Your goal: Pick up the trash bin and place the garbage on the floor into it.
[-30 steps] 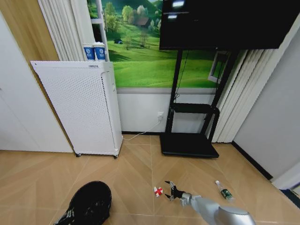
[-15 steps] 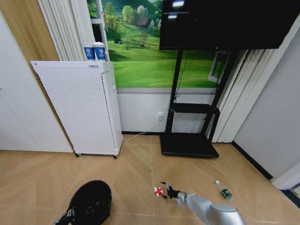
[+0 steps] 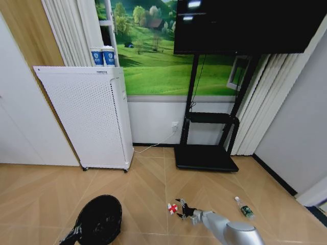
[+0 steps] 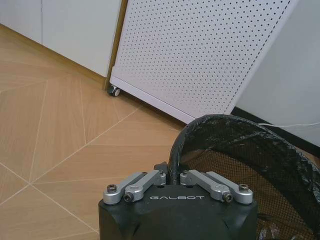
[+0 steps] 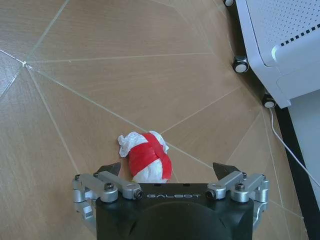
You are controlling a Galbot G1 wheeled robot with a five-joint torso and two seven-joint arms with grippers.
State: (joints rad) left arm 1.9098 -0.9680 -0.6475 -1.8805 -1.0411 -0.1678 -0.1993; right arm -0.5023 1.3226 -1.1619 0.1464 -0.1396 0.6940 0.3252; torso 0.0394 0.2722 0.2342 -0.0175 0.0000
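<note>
Red-and-white wad (image 5: 146,162) looks like crumpled paper or wrapper: light, soft, will crush rather than slip. It lies on the floor (image 5: 100,75) between the spread fingers of the right gripper (image 5: 167,172), nearer one fingertip than the other, not touching either as far as the right wrist view shows. Best hold, by judgement: close across the fat red-banded middle, not the loose white tail, which would likely tear or pull free.

Head view puts the wad (image 3: 172,207) just left of the right gripper (image 3: 182,210), low over the floor. Clear bottle (image 3: 243,208) with green label lies well to the right, apart from both. It looks rigid, round and light, so it could roll; grip across the body.

Left gripper (image 4: 172,179) is pinching the rim of the trash bin (image 4: 240,150), fingers pressed together on the bagged edge. The bin looks like light mesh with a slick black bag; a rim pinch may let it swing or tilt. In the head view the bin (image 3: 99,219) sits near left, well apart from the wad, near a white perforated cabinet (image 3: 87,117).
</note>
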